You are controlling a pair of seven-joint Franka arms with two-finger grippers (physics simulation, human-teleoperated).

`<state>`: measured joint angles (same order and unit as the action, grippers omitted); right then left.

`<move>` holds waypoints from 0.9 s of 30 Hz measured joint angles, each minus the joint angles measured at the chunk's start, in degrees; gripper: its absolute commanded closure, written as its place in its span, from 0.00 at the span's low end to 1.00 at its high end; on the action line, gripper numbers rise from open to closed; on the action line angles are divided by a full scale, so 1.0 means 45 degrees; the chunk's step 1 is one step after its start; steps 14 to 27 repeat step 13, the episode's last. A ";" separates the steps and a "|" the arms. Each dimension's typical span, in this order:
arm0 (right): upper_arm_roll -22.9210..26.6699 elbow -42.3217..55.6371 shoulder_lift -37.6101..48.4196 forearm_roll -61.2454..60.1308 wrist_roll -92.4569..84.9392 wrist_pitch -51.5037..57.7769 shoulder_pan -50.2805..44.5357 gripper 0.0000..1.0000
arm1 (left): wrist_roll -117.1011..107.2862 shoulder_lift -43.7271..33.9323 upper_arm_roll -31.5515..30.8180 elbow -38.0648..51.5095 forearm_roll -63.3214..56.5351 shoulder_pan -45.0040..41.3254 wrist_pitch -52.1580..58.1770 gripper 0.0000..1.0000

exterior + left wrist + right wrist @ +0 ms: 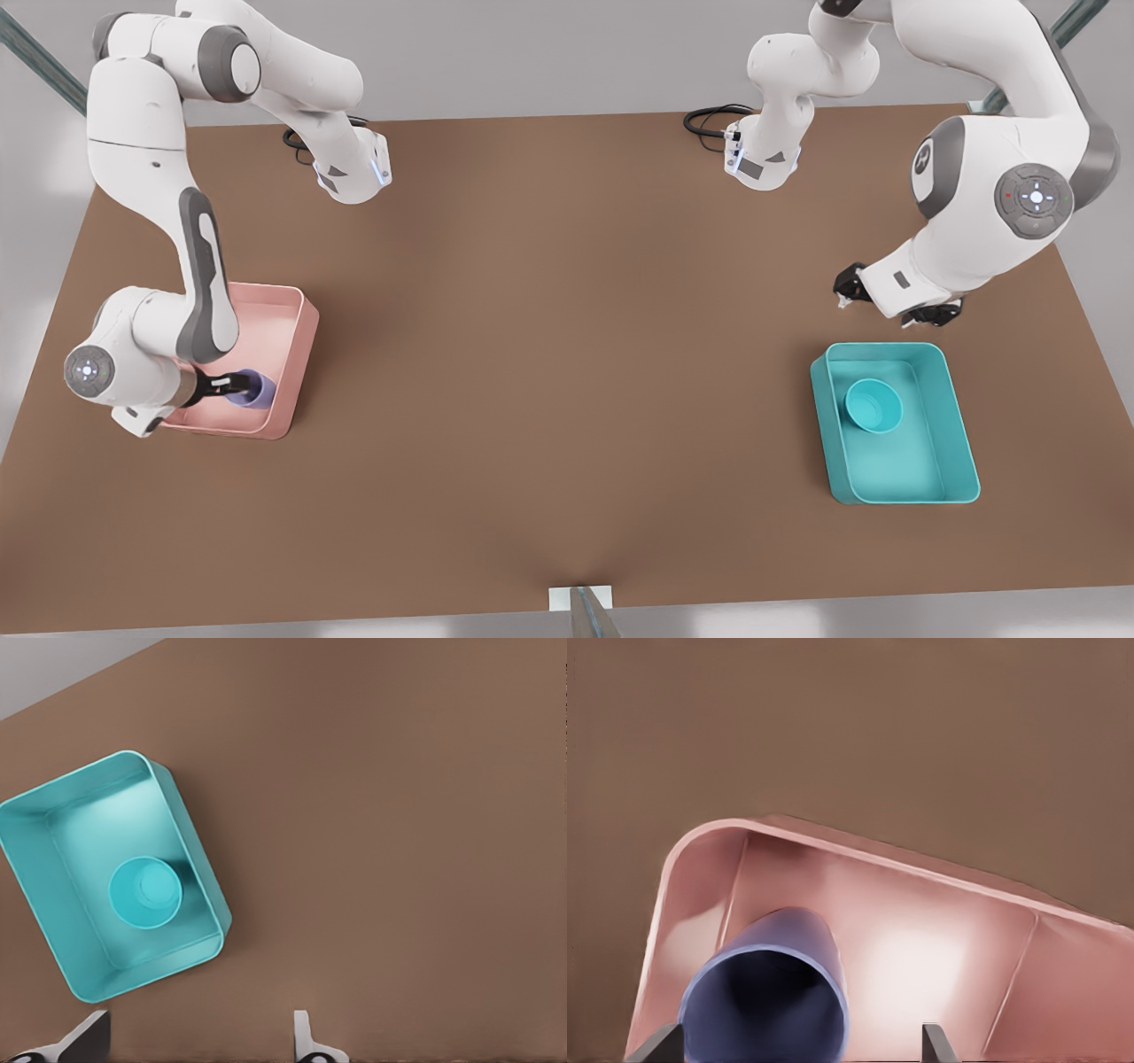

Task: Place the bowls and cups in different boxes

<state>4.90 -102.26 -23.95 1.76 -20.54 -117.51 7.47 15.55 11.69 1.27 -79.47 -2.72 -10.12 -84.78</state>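
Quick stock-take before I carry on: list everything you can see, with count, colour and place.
bowl: one, teal, inside the teal box.
cup: one, lavender, upright inside the pink box, at the right gripper.
teal box: one, on the table at the front view's right.
pink box: one, pale pink, at the front view's left.
table: one, brown.
cables: black, at the table's far edge by the arm bases.
right gripper: black fingers, at the cup's rim.
left gripper: open, empty, beyond the teal box.
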 measured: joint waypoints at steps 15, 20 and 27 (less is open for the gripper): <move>-0.1033 0.5124 0.3001 0.0629 0.1531 0.8175 -0.1805 0.00 | -0.0665 -0.0104 -0.0283 -0.0015 -0.0014 0.0023 0.1561 0.00; -0.1033 0.5124 0.3001 0.0629 0.1531 0.8175 -0.1805 0.00 | -0.0665 -0.0104 -0.0283 -0.0015 -0.0014 0.0023 0.1561 0.00; -0.1033 0.5124 0.3001 0.0629 0.1531 0.8175 -0.1805 0.00 | -0.0665 -0.0104 -0.0283 -0.0015 -0.0014 0.0023 0.1561 0.00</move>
